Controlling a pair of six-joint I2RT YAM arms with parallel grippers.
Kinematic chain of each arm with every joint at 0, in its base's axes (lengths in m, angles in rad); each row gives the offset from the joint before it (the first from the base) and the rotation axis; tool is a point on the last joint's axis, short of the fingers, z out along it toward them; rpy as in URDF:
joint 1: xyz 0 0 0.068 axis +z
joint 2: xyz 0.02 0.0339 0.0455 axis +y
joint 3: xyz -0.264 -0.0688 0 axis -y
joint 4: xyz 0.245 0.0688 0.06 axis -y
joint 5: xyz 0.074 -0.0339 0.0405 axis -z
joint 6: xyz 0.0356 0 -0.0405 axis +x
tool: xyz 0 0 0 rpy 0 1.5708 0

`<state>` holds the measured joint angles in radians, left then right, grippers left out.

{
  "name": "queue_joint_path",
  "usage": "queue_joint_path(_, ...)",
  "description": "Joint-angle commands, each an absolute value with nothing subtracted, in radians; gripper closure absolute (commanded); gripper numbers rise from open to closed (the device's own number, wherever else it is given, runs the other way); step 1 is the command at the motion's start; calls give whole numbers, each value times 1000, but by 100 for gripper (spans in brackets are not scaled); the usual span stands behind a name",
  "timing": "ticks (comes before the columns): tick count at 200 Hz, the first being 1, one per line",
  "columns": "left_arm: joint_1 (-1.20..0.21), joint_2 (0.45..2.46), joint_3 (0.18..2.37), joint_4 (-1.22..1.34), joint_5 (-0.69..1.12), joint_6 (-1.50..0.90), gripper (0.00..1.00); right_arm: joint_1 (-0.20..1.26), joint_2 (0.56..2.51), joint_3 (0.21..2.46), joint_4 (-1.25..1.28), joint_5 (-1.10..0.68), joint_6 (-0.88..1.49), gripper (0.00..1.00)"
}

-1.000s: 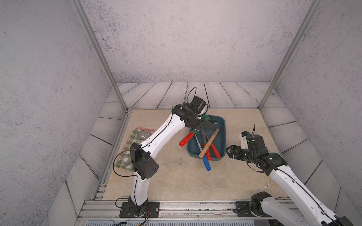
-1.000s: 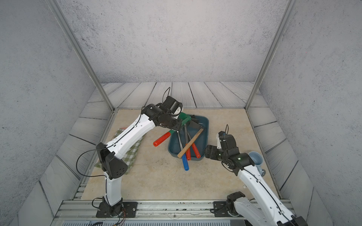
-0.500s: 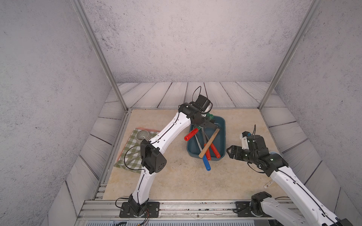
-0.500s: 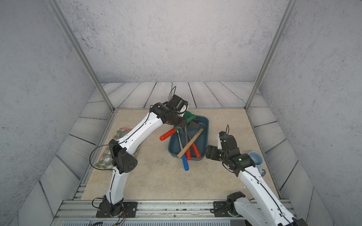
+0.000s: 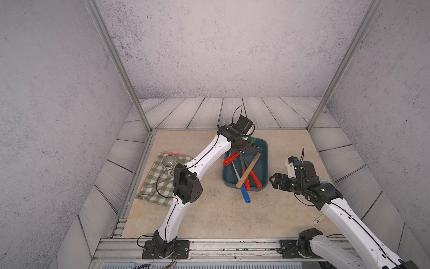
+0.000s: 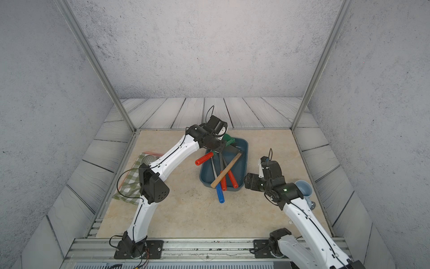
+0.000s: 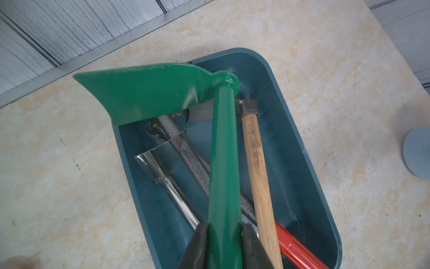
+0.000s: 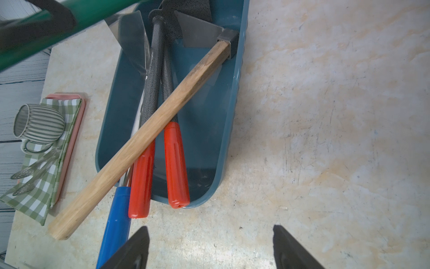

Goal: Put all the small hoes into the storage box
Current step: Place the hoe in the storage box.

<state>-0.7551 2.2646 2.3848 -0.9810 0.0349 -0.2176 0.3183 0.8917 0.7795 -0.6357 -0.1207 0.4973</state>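
Left wrist view: left gripper [image 7: 224, 229] is clamped on the green shaft of the small hoe [image 7: 151, 93], with fingers [image 7: 197, 242] tight on either side. The hoe is up in the air over the storage box [image 7: 293, 130], not let go.

The green blade sits across the far corner of the box, and much of it overhangs the rim onto the table [image 7: 58, 174] side. Can't tell if the head touches the rim or the tools under it. In a top view the hoe's red grip [image 5: 230, 158] pokes out past the box side nearest the left arm, so the tool is slanted across the tub, not down in it.

Already in the box are a wooden-handled hoe [image 8: 139, 139], two red-handled tools [image 8: 175, 163] and a blue-handled tool [image 8: 116, 209]. Their handle ends run over the near rim.

Right gripper [image 8: 209, 229] has its jaws wide apart and holds nothing. It hovers over bare table just beside the near end of the box.

Progress, my read: pick and carry look done, and the hoe is at the box. Left to do: bring the blade inside the rim, lower the hoe onto the pile, open the claw, pull the arm clear. Call it most of the way, with placement not yet finished.
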Motion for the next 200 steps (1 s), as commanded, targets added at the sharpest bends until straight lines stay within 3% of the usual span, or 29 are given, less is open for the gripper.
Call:
queue_joint_path(1, -763, 2259, 2375, -887, 41, -217, 100, 313, 880, 771, -650, -107, 485, 16)
queue_joint_path(200, -773, 2183, 1944, -514, 78, -129, 100, 309, 877, 763, -652, -117, 485, 16)
